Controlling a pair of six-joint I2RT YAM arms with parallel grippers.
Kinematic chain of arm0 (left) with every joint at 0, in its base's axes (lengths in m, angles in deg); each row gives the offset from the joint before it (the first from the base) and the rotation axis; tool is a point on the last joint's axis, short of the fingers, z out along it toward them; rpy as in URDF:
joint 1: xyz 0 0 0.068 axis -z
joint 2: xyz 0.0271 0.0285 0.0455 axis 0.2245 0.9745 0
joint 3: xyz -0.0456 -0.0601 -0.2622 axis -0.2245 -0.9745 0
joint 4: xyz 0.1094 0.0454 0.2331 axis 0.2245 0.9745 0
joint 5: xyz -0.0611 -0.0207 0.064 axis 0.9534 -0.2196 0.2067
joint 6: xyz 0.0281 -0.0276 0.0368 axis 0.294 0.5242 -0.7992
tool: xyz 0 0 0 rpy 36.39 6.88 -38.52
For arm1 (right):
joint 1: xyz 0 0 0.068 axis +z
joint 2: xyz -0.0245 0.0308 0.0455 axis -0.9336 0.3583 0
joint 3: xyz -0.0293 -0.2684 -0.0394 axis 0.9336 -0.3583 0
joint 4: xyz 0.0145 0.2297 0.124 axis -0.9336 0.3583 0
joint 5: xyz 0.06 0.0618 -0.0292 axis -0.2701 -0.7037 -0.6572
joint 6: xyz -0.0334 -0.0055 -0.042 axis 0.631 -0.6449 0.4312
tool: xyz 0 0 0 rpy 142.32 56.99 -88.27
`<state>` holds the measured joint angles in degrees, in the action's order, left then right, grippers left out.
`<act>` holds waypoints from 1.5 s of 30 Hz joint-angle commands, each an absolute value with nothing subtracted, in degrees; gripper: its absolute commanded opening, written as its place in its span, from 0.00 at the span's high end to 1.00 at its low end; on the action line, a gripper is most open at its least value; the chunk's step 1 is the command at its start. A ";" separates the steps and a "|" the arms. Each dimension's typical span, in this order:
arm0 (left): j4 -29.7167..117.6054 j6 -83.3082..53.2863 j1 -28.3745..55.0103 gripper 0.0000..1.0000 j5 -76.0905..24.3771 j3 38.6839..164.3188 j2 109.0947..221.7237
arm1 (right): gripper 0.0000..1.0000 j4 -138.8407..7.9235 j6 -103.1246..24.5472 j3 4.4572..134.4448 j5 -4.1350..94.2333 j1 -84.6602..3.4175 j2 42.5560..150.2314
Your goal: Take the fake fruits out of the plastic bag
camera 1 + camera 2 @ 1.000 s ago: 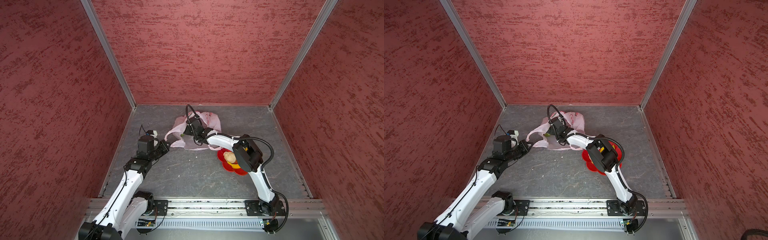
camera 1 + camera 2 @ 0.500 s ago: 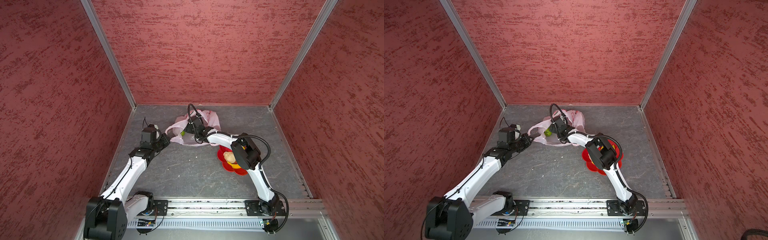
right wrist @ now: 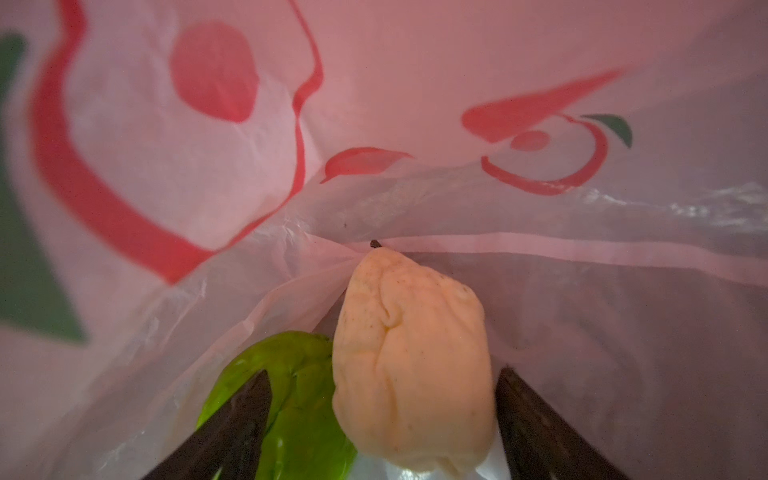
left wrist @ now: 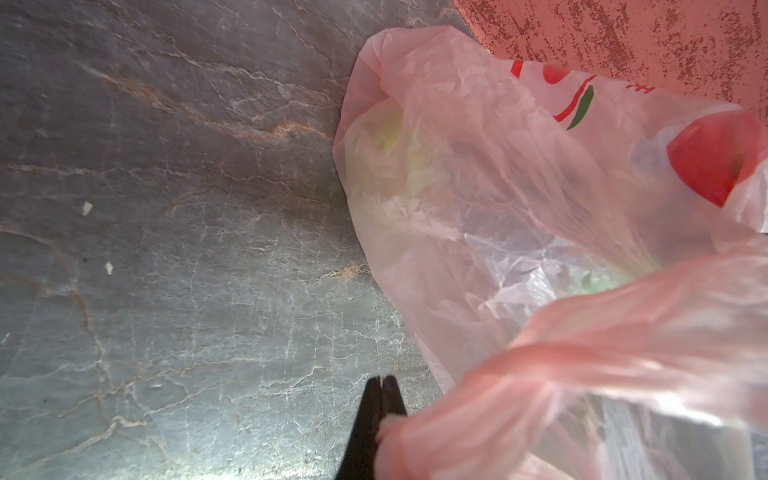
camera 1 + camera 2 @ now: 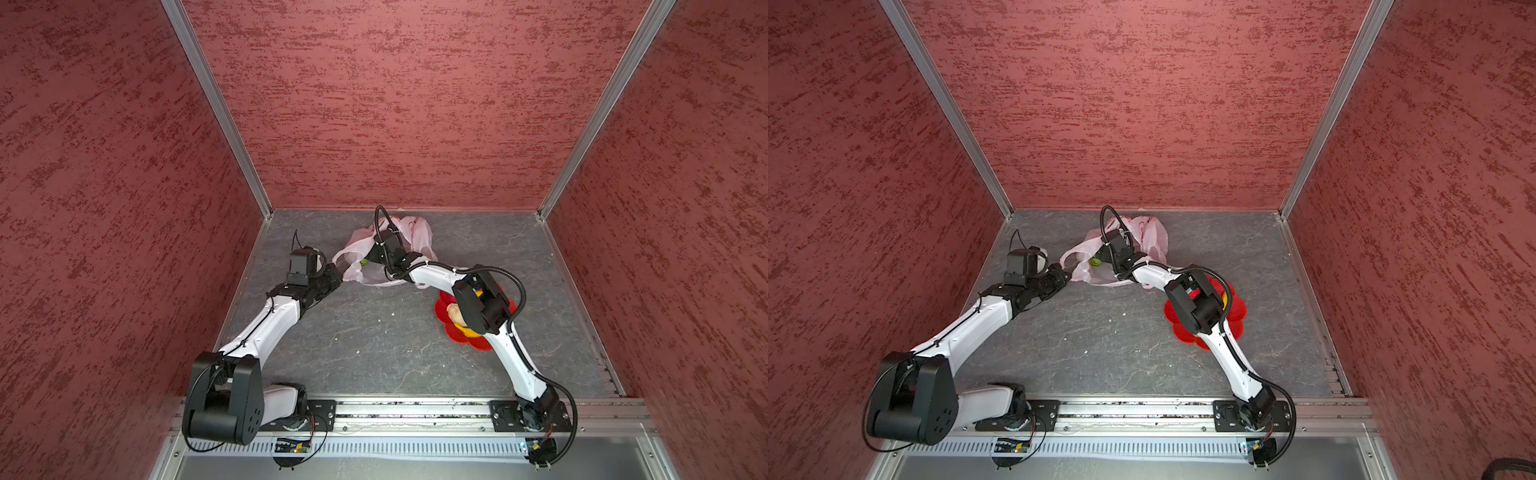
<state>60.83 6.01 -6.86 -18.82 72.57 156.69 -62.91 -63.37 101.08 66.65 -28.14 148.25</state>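
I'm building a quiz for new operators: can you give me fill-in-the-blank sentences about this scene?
1. The left gripper is shut on the plastic bag's ____.
2. Inside the bag, the right gripper's jaws stand ____ around a beige fruit.
3. The other fruit beside it is coloured ____.
Missing words: handle; open; green.

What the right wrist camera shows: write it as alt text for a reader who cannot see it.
A pale beige lumpy fruit sits between the open black fingers of the right gripper, inside the pink plastic bag. A bright green fruit lies beside it, partly behind one finger; the bag's wall beyond carries red and green printed marks.
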 commanded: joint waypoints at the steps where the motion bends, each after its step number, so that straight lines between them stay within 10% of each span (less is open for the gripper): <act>1: 58.90 5.25 -7.17 1.00 -17.26 74.06 157.90 | 0.15 -62.70 -64.22 103.49 67.17 -28.73 149.52; 27: 56.84 5.56 -7.52 1.00 -13.78 73.40 159.87 | 0.29 -59.85 -68.62 109.00 69.65 -30.16 155.22; 45: 56.19 5.58 -7.52 1.00 -13.96 73.44 161.65 | 0.61 -64.87 -67.31 104.01 69.33 -30.34 153.12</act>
